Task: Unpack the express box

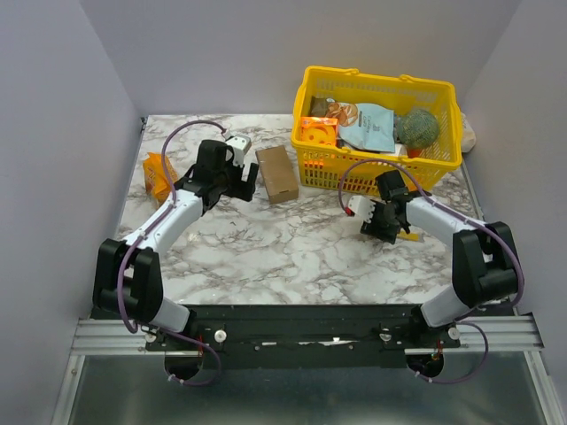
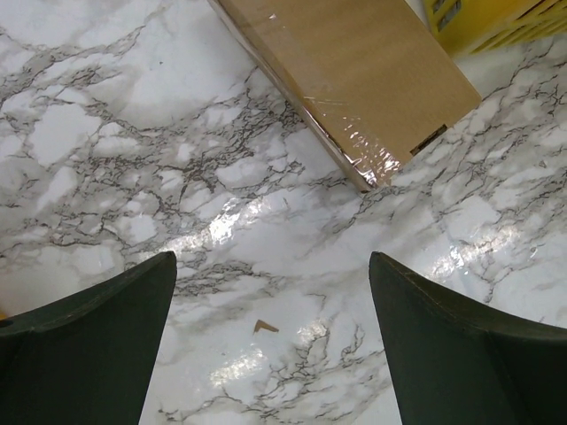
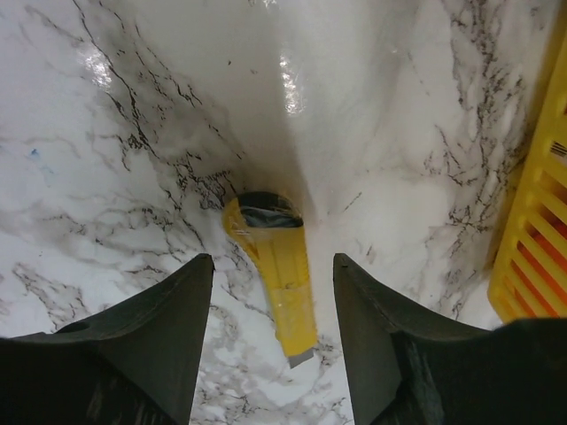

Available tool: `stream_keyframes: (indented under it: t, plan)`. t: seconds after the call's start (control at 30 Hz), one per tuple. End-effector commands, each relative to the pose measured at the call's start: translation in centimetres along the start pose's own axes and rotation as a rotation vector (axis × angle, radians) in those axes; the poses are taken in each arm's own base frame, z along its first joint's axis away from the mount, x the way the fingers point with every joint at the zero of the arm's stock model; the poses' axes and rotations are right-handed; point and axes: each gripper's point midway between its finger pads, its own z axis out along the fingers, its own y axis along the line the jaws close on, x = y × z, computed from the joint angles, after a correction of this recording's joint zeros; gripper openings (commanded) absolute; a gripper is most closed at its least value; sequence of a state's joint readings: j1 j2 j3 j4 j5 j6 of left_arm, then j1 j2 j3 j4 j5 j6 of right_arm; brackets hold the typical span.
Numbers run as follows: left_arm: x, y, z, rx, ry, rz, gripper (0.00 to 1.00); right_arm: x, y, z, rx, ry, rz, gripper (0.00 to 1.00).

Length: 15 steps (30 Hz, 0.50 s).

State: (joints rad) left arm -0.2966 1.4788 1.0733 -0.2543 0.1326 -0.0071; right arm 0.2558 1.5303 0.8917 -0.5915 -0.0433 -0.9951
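The express box [image 1: 276,173] is a small brown carton, taped shut, lying on the marble table left of the yellow basket. In the left wrist view the express box [image 2: 354,75] lies ahead of the open, empty left gripper [image 2: 270,341], a little beyond the fingertips. My left gripper [image 1: 237,180] sits just left of the box. My right gripper [image 3: 273,292] is open and straddles a yellow utility knife [image 3: 275,274] that lies flat on the table, its blade end toward the camera. The right gripper [image 1: 381,221] is in front of the basket, and the fingers do not touch the knife.
A yellow mesh basket [image 1: 440,93] at the back right holds several items, among them packets and a green ball; its wall shows in the right wrist view [image 3: 536,230]. An orange snack packet [image 1: 159,174] lies at the far left. A tiny brown scrap [image 2: 264,327] lies between the left fingers.
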Motion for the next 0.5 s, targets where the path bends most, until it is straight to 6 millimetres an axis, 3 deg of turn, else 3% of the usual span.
stream_keyframes:
  t: [0.0,0.1,0.13,0.27,0.37,0.47]
  plan:
    - [-0.1,-0.5,-1.1,0.018,-0.031,-0.006,0.98,1.2,-1.3,0.9,0.024,0.083,-0.042,0.64]
    - [0.1,-0.2,-1.3,0.006,-0.033,0.003,0.98,1.9,-0.8,1.3,-0.008,0.116,-0.038,0.50]
    - [0.0,-0.2,-1.3,0.007,-0.036,0.004,0.98,2.3,-0.3,1.5,-0.034,0.131,-0.035,0.37]
    - [0.0,-0.5,-1.3,0.021,-0.036,0.005,0.97,1.3,1.1,0.8,-0.119,0.093,-0.008,0.12]
    - [-0.8,-2.0,-1.6,0.098,-0.059,0.088,0.96,-1.9,1.0,-1.8,-0.172,-0.007,0.046,0.06]
    - [-2.2,-3.3,-2.3,0.152,-0.105,0.145,0.99,-7.5,0.2,-6.1,-0.207,-0.194,0.068,0.04]
